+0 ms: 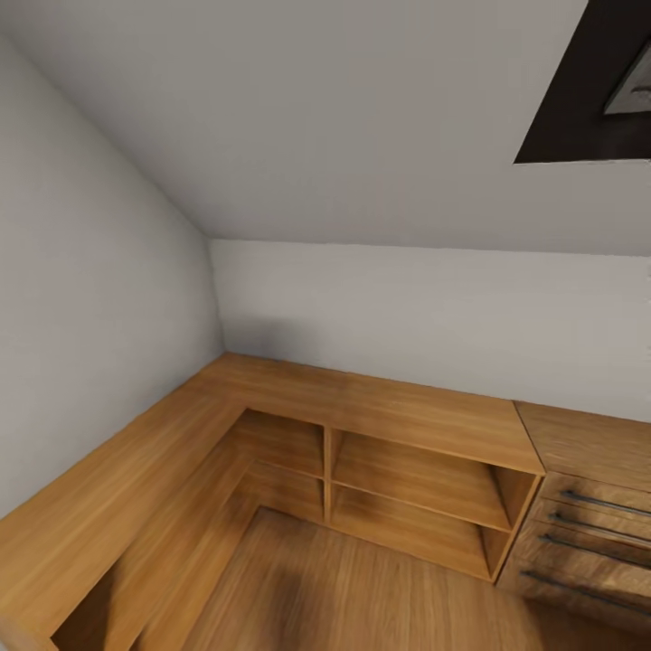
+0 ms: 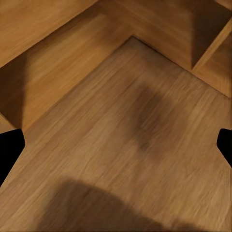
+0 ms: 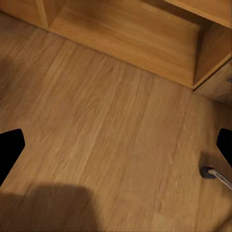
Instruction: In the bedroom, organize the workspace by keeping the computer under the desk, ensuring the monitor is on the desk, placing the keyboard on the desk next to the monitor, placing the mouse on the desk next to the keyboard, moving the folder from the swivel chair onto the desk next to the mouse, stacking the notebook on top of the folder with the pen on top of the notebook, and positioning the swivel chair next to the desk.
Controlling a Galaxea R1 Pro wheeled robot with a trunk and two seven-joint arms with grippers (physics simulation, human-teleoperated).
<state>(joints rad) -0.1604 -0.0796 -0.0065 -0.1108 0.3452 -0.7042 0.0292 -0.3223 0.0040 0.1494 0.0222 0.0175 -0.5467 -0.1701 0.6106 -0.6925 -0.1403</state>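
Robot's in transit, facing a corner: grey walls (image 1: 108,271) under a sloped ceiling (image 1: 316,108), and an L-shaped light-wood shelf unit (image 1: 380,407) with open cubbies, nothing stored in them. A wood drawer chest (image 1: 588,515) with long bar handles stands against it on the right. Dark framed panel (image 1: 588,90) set in the ceiling, top right.

Wood floor (image 2: 121,121) below both wrist cameras. Left gripper (image 2: 116,145) fingers spread wide and empty, only black tips at the frame edges. Right gripper (image 3: 116,145) the same: released, holding nothing. A small black castor on a chrome leg (image 3: 212,174) sits just beside the right fingertip; probably the swivel chair's base, can't confirm.

No desk, folder, notebook or pen here yet.

Handling guess: folder and notebook are thin, light, a bit floppy, so pinch an overhanging edge. The pen is slick and rolls, so grip it mid-length across the barrel. Push the chair by its backrest.
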